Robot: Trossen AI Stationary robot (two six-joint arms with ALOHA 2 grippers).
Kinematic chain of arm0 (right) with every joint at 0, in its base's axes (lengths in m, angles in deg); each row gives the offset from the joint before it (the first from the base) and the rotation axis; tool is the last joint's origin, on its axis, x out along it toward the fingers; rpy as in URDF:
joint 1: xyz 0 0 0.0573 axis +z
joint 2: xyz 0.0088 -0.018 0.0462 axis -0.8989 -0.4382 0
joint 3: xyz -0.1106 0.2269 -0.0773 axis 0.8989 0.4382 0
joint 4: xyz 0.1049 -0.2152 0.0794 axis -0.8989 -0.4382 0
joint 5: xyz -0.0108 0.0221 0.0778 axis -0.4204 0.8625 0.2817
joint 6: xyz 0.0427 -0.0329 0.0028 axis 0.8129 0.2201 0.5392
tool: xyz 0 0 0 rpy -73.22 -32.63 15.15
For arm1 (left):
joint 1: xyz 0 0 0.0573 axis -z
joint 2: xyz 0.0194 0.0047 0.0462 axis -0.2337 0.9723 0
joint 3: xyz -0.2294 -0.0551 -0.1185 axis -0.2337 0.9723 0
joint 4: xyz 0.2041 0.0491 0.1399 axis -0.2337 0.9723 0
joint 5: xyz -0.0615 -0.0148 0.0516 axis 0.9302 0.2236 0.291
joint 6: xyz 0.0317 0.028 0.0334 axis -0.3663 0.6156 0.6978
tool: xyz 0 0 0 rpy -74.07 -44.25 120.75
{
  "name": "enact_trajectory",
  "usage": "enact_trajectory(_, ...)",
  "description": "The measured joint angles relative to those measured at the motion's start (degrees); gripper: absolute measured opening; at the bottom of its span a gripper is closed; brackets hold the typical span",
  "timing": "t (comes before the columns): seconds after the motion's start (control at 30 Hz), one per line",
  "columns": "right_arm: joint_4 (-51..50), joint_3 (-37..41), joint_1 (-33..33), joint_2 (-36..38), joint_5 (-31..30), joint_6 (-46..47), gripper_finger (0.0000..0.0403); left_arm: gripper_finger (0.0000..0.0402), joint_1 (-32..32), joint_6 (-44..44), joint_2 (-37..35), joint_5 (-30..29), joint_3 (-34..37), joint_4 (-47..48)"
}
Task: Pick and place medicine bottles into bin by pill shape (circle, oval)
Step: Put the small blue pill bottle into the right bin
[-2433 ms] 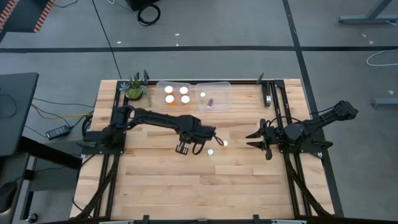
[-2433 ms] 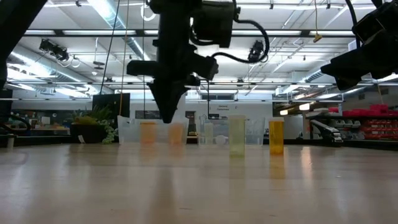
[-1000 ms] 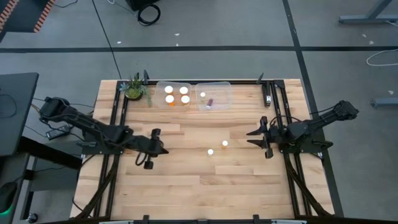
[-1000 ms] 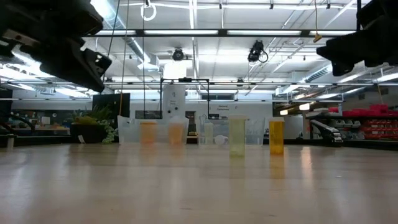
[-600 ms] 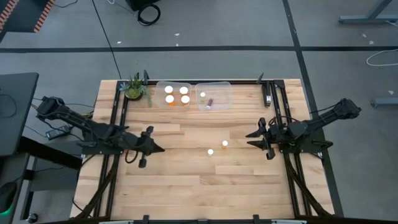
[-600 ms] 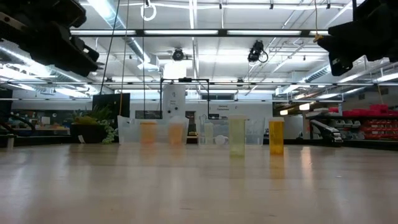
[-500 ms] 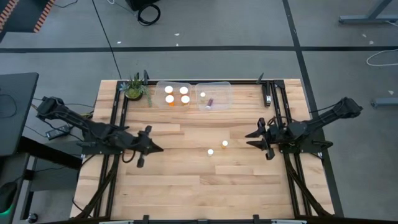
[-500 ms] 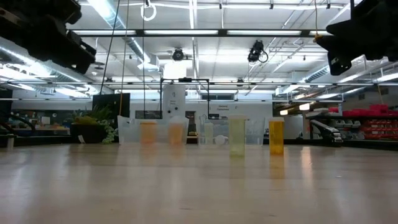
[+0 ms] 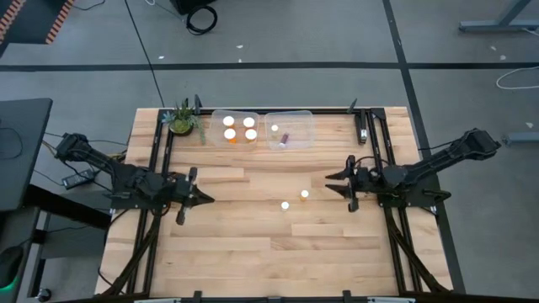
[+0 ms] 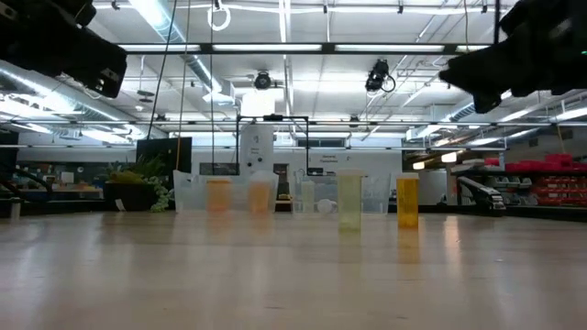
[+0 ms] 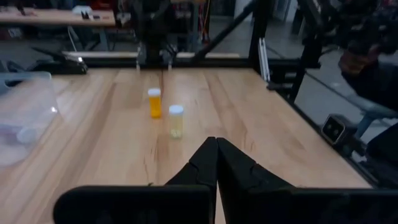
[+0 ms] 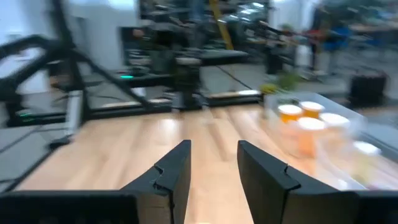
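Right fingers near two bottles.

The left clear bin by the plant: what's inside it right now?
Inside the left clear bin, four orange bottles with white caps stand upright. The high view shows only their caps, so the pills inside cannot be seen, nor anything low behind them.

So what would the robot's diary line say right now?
left gripper: shut, empty, left side | right gripper: open, empty, right side | two bottles: standing mid-table | left bin: four orange bottles
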Motion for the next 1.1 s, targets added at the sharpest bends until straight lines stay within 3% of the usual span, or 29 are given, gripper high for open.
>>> enact_trajectory(0.37, -4.3, -4.9, -16.0, -7.6, 0.3, 1.7, 0.0138, 0.0007, 0.5, 1.1, -6.0, -4.1, 2.2, -0.6)
enact_trajectory(0.6, -24.9, -15.1, -28.0, -12.4, 1.8, 7.3, 0.0138, 0.0013, 0.5, 1.6, -7.8, -7.2, 4.8, -3.6)
enact_trajectory(0.8, -30.4, -23.7, -35.0, -20.9, 10.2, 6.8, 0.0138, 0.0005, 0.5, 2.8, -9.6, -7.6, 5.3, -4.6)
enact_trajectory(1.1, -35.4, -38.9, -38.3, -37.0, 18.1, 0.1, 0.0138, 0.0005, 0.5, 7.1, -12.0, -7.6, 5.3, -6.3)
